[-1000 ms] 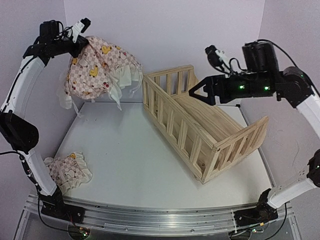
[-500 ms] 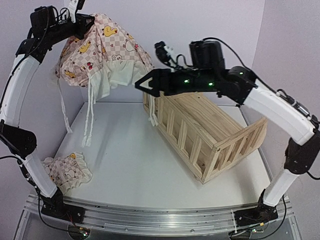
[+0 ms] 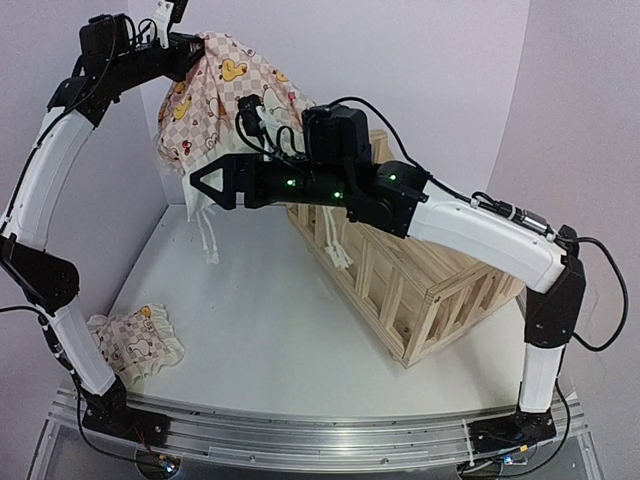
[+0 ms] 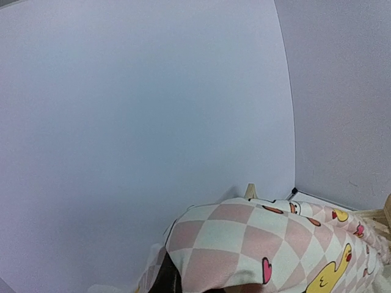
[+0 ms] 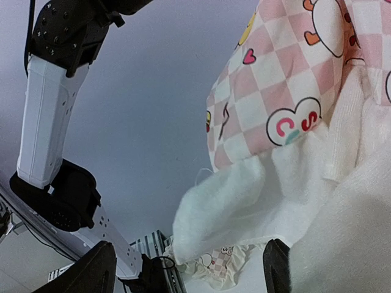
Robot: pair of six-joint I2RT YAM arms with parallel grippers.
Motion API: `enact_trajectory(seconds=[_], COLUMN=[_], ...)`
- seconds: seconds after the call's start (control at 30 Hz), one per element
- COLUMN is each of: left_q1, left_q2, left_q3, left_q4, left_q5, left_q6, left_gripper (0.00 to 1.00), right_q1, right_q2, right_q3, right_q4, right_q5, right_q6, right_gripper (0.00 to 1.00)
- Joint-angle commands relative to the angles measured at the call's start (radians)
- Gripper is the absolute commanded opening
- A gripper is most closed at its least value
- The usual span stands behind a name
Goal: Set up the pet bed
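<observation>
The pink-white checked cushion (image 3: 240,85) with yellow ducks hangs high at the back left, its cream ruffle and tie strings (image 3: 208,235) dangling. My left gripper (image 3: 193,47) is shut on its top edge; in the left wrist view the cushion (image 4: 269,238) covers the fingers. My right gripper (image 3: 206,186) is open, stretched left just under the hanging cushion, holding nothing. In the right wrist view the gripper (image 5: 186,271) shows its jaws wide apart, with the cushion (image 5: 287,79) and the ruffle (image 5: 244,201) above them. The pine slatted frame (image 3: 430,280) stands at the right, partly behind the right arm.
A small matching checked pillow (image 3: 135,342) lies at the front left by the left arm's base and shows in the right wrist view (image 5: 214,268). The left arm (image 5: 49,116) rises along the left wall. Walls close the back and both sides.
My right arm swung left from above the frame to under the cushion, jaws still open. My left gripper lifted the cushion higher and a little to the right.
</observation>
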Motion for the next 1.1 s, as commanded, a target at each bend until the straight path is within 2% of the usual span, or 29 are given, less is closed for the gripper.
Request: enact_trajectory(seconds=[0.0,0.1,0.27,0.33,0.37,0.47,0.5,0.53,0.57,0.63,0.7,0.83,1.0,1.07], left_q1=[-0.026,-0.043,-0.063,-0.064,-0.064,-0.064,-0.064,-0.064,-0.064,-0.064,-0.064,-0.087,-0.258,-0.308], left_q2=[0.011,0.019,0.031,0.035,0.036,0.037,0.038,0.037,0.037,0.041,0.048,0.060,0.110,0.148], left_q3=[0.034,0.040,0.051,0.051,0.051,0.059,0.062,0.064,0.067,0.080,0.097,0.097,0.063,0.060], left_q4=[0.092,0.096,0.104,0.107,0.108,0.113,0.118,0.123,0.132,0.155,0.181,0.265,0.392,0.434], left_q5=[-0.028,-0.045,-0.071,-0.076,-0.078,-0.102,-0.120,-0.150,-0.181,-0.246,-0.255,-0.112,-0.062,-0.047], left_q6=[-0.050,-0.055,-0.053,-0.059,-0.064,-0.080,-0.081,-0.082,-0.083,-0.086,-0.095,-0.158,-0.097,-0.081], left_gripper=[0.00,0.00,0.00,0.00,0.00,0.00,0.00,0.00,0.00,0.00,0.00,0.00,0.00,0.00], right_q1=[0.011,0.011,0.013,0.013,0.012,0.012,0.012,0.012,0.011,0.004,-0.023,-0.137,-0.295,-0.374], right_q2=[0.059,0.120,0.245,0.272,0.281,0.267,0.243,0.217,0.189,0.113,0.047,-0.074,-0.187,-0.243], right_q3=[0.044,0.081,0.214,0.245,0.255,0.239,0.219,0.197,0.170,0.136,0.103,0.106,0.133,0.090], right_q4=[0.182,0.222,0.242,0.244,0.245,0.247,0.247,0.248,0.250,0.251,0.240,0.087,-0.137,-0.213], right_q5=[0.144,0.251,0.305,0.325,0.338,0.384,0.401,0.425,0.444,0.472,0.462,0.404,0.339,0.304], right_q6=[0.028,0.041,0.071,0.070,0.064,0.014,-0.013,-0.040,-0.074,-0.183,-0.231,-0.226,-0.231,-0.223], right_gripper=[0.84,0.84,0.84,0.80,0.75,0.34,0.16,0.06,0.00,0.00,0.00,0.00,0.00,0.00])
